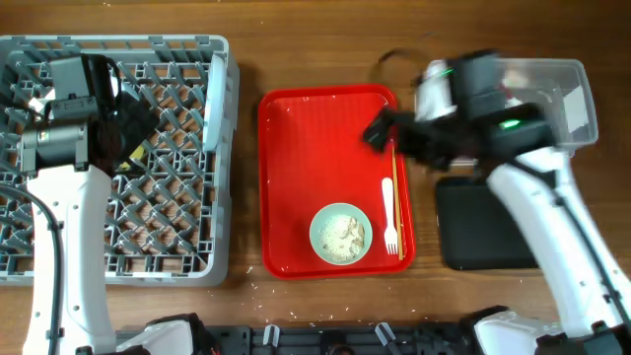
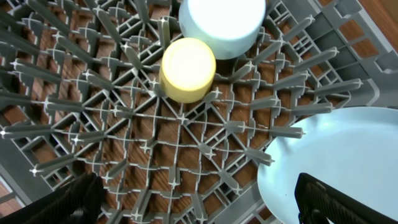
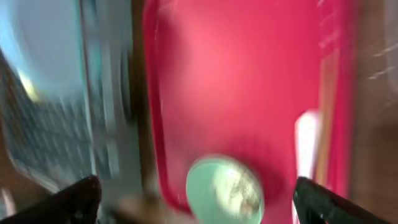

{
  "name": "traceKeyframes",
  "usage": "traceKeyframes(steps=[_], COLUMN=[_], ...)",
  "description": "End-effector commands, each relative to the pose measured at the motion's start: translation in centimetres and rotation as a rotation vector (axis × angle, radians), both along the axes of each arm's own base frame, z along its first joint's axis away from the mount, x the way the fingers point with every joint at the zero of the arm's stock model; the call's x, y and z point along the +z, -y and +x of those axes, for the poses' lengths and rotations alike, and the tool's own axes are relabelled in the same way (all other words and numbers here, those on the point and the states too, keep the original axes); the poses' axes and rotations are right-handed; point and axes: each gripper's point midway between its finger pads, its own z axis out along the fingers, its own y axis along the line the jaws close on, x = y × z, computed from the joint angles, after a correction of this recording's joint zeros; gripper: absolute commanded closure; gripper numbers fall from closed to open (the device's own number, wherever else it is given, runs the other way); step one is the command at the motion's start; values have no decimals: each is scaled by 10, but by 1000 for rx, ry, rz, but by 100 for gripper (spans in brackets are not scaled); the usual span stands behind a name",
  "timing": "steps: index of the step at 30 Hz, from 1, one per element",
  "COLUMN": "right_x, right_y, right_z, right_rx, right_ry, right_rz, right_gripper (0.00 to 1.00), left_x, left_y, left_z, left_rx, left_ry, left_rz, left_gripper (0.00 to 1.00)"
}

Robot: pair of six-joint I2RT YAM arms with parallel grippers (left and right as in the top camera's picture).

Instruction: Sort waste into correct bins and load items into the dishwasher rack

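Observation:
The grey dishwasher rack fills the left of the table. In the left wrist view a yellow cup, a pale blue bowl and a pale blue plate stand among its pegs. My left gripper is open and empty above the rack. On the red serving tray sit a mint saucer with rice scraps, a white fork and chopsticks. My right gripper is open and empty over the tray's right side; its view is blurred, with the saucer between the fingers.
The clear plastic tub stands at the far right, partly under my right arm. The shallow black tray lies in front of it. Small crumbs dot the wood near the table's front edge.

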Motion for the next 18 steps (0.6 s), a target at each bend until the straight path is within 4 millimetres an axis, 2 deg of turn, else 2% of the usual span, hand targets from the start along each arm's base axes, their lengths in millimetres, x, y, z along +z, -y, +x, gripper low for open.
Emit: traceKeyframes(steps=[1, 2, 3, 4, 5, 6, 7, 8, 10, 13, 14, 15, 18], right_x=[-50, -65, -70, -81, -92, -103, -115, -135, -164, -186, -186, -186, -186], right_y=[-45, -69, -78, -98, -114, -126, -133, -137, -133, -126, -126, -124, -123], right_z=[-51, -70, -76, -93, -106, -116, -124, -132, -136, -135, -134, -132, -130], right_rx=[67, 88, 100, 162, 221, 257, 268, 287, 306, 306, 305, 301, 298], right_ry=[-49, -58, -60, -61, -60, -69, -83, -86, -75, -92, -88, -78, -69], right_rz=[-236, -266, -273, -289, -305, -318, -339, -405, -522, -596, -601, -610, -617], right_gripper=[0, 0, 0, 0, 9, 23, 26, 25, 26, 27, 36, 49, 72], left_x=[6, 6, 6, 6, 6, 6, 6, 6, 6, 6, 6, 6, 6], left_y=[1, 1, 1, 1, 1, 1, 1, 1, 1, 1, 1, 1, 1], left_z=[-1, -1, -1, -1, -1, -1, -1, -1, -1, -1, -1, -1, -1], left_rx=[-13, -13, -13, -13, -13, -13, -13, -13, -13, -13, -13, -13, -13], left_ry=[20, 20, 20, 20, 20, 20, 20, 20, 20, 20, 20, 20, 20], left_rz=[-6, -6, -6, -6, -6, -6, -6, -6, -6, -6, -6, -6, -6], left_gripper=[0, 0, 0, 0, 0, 0, 0, 0, 0, 0, 0, 0, 0])
